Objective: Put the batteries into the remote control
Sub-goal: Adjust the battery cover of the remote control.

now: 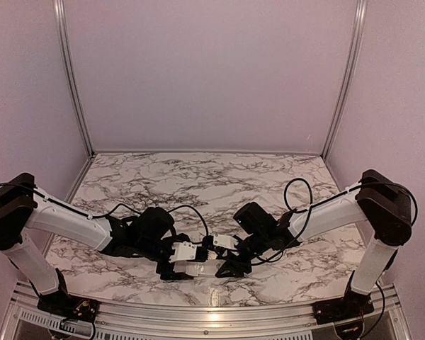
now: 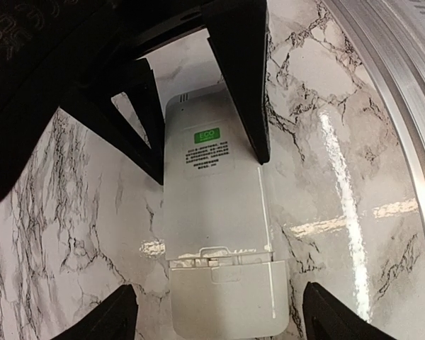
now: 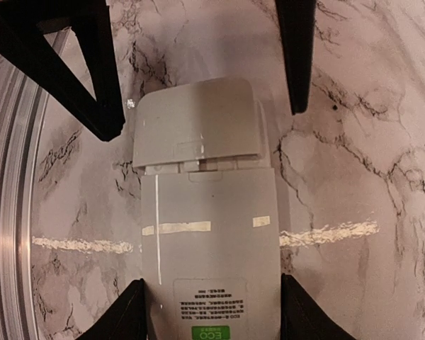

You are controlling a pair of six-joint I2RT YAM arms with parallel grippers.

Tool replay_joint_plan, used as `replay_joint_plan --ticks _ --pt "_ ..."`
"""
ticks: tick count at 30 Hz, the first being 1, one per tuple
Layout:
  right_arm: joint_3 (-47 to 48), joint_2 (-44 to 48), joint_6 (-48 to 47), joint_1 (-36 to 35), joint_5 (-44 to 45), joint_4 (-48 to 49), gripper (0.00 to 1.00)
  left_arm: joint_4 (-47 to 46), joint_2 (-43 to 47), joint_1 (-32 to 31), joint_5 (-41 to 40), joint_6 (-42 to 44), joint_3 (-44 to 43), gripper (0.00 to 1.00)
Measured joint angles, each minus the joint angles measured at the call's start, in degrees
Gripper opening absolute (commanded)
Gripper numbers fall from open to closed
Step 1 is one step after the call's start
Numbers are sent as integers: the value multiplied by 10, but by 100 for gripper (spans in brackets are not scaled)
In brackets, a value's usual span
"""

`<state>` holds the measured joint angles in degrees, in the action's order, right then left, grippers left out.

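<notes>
The white remote control (image 2: 216, 212) lies back up on the marble table, its green ECO label showing. Its battery cover (image 2: 227, 297) is slid partly off, with a thin gap at the seam. My right gripper (image 3: 212, 315) is shut on the remote control (image 3: 212, 234) at the label end, both fingers against its sides. At the opposite end, my left gripper (image 2: 223, 319) is open and straddles the cover (image 3: 195, 127), with a gap on each side. From the top view the remote control (image 1: 200, 268) sits between the left gripper (image 1: 177, 268) and right gripper (image 1: 230, 266). The batteries are out of view.
A metal rail (image 2: 404, 85) runs along the table's near edge, close beside the remote and both grippers. Pale walls with metal corner posts (image 1: 71, 78) enclose the marble table (image 1: 212, 177). Black cables (image 1: 297, 195) loop off both arms.
</notes>
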<state>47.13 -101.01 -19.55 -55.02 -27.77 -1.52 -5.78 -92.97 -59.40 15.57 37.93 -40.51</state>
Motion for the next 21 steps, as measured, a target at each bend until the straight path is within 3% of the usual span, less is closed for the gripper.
replay_joint_plan --ticks 21 --pt "4 -3 0 -9 8 0 31 1 -35 -11 -5 -14 -7 71"
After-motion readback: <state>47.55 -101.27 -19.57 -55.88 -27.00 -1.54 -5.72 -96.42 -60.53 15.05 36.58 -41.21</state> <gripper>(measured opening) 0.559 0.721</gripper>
